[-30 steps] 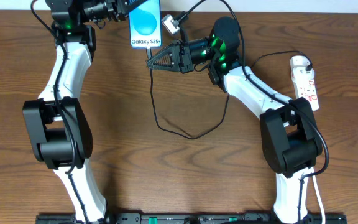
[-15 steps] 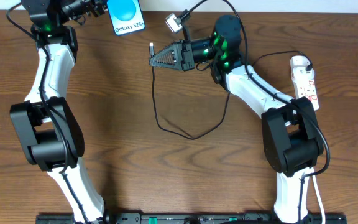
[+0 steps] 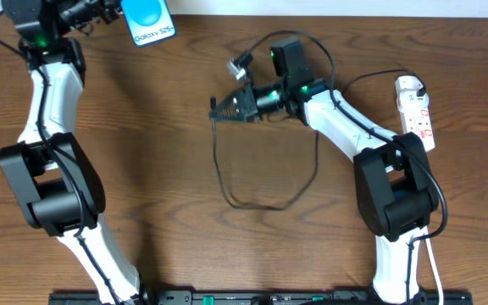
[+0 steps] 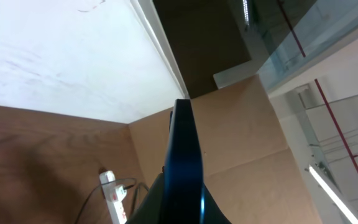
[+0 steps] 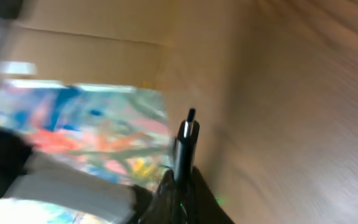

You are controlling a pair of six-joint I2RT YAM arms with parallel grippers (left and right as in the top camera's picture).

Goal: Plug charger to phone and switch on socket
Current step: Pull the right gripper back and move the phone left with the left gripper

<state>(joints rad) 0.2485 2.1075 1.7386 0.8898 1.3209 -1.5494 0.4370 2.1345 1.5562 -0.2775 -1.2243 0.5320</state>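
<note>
The phone [image 3: 146, 21], blue screen up, is held off the table at the far left back by my left gripper [image 3: 119, 12], which is shut on its edge. In the left wrist view the phone [image 4: 184, 149] shows edge-on between the fingers. My right gripper [image 3: 219, 108] is shut on the charger, its plug tip [image 5: 187, 134] sticking out past the fingers [image 5: 199, 186]. The black cable [image 3: 252, 203] hangs and loops on the table below. Phone and plug tip are well apart. The socket [image 3: 418, 106] lies at the right edge, also showing in the left wrist view [image 4: 112, 196].
A small grey-white camera [image 3: 241, 66] on the arm sits just behind my right gripper. The strip's white cord [image 3: 437, 271] runs down the right side. The table's back edge is right by the phone. The right wrist view is motion-blurred.
My left arm has carried the phone leftward along the back edge, away from the plug. My right gripper has turned and shifted slightly right and forward, still holding the plug tip.
</note>
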